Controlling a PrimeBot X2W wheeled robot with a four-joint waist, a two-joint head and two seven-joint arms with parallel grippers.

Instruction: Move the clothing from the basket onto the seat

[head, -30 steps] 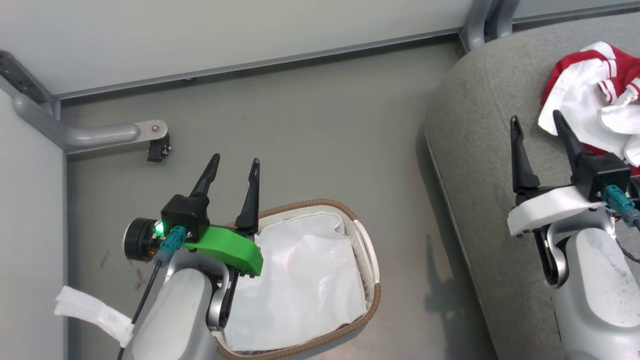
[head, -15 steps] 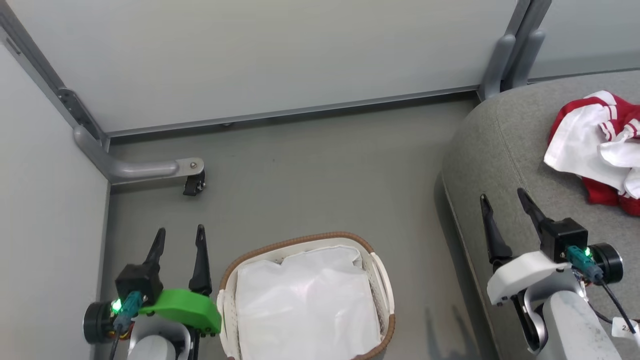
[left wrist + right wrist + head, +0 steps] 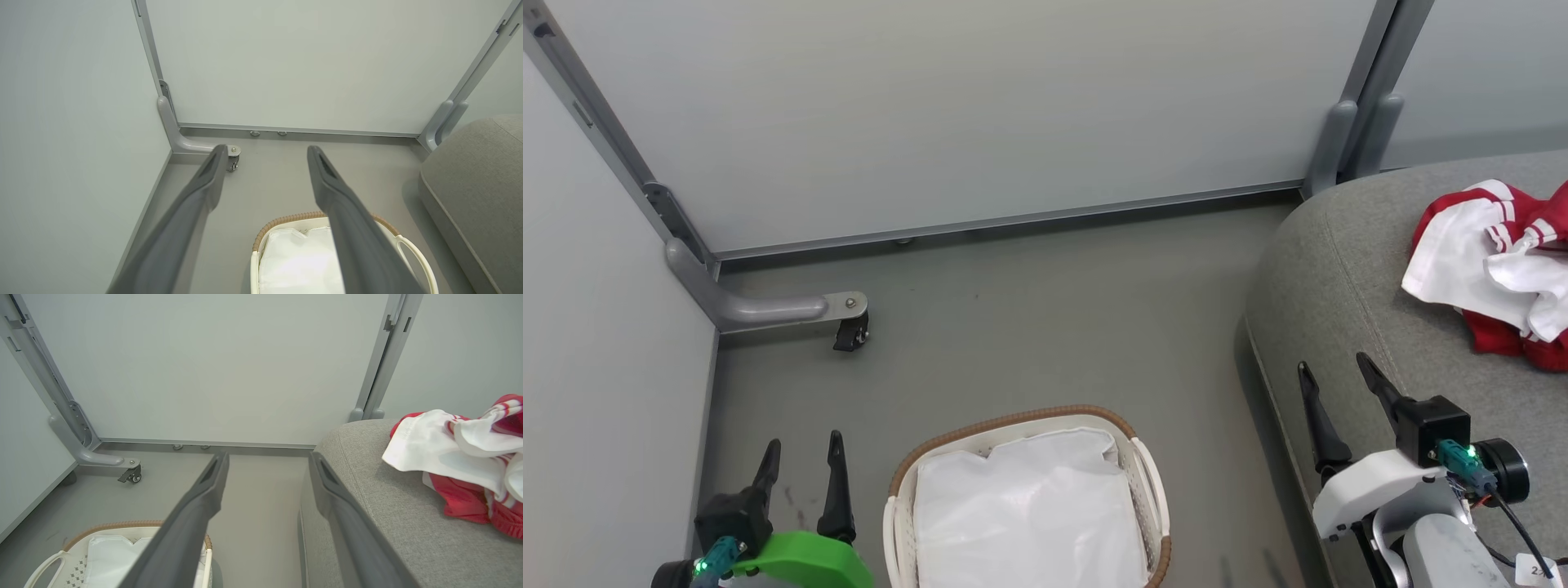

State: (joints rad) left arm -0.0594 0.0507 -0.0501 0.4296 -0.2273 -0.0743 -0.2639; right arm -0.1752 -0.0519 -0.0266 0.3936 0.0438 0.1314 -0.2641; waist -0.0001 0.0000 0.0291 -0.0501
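We see the clothing [image 3: 1486, 278] heaped on the seat [image 3: 1339, 286]; left tool [image 3: 805, 441] and right tool [image 3: 1333, 363] gape empty. A garment could be missed (the liner [image 3: 1029, 514] in the basket [image 3: 1013, 415] may hide one).

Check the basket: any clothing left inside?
Inside the basket lies its crumpled white liner; no red fabric is on it. Its near end is cut off, and whatever is under the liner is covered. The clothing lies on the seat.
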